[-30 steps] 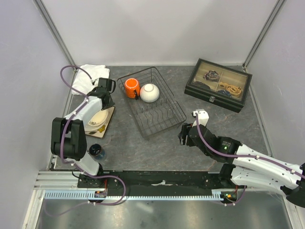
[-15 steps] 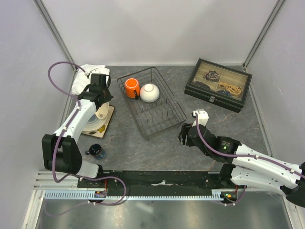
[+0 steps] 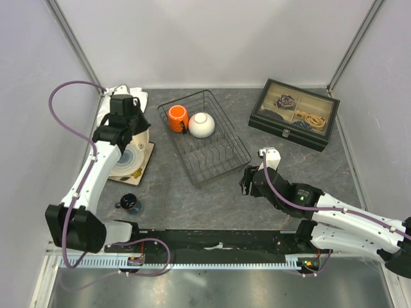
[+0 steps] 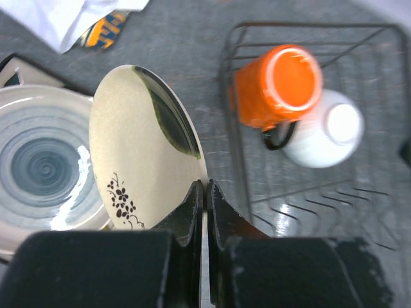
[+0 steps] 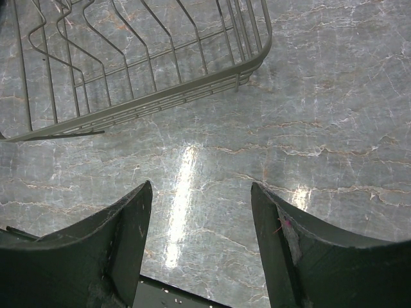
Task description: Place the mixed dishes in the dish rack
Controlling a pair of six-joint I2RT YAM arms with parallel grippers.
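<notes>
While seemingly aloft, plate [image 4: 141, 147] in left gripper [image 4: 205, 187].

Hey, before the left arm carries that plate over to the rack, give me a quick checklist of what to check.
1. The left fingers clamp the flower-print plate by its rim: ok.
2. Plate clear of the swirl plate beneath: cannot tell.
3. Dish rack prong slots free: ok.
4. Orange mug and white bowl at the rack's far end, off the slots: ok.
5. Right gripper open, outside the rack: ok.
</notes>
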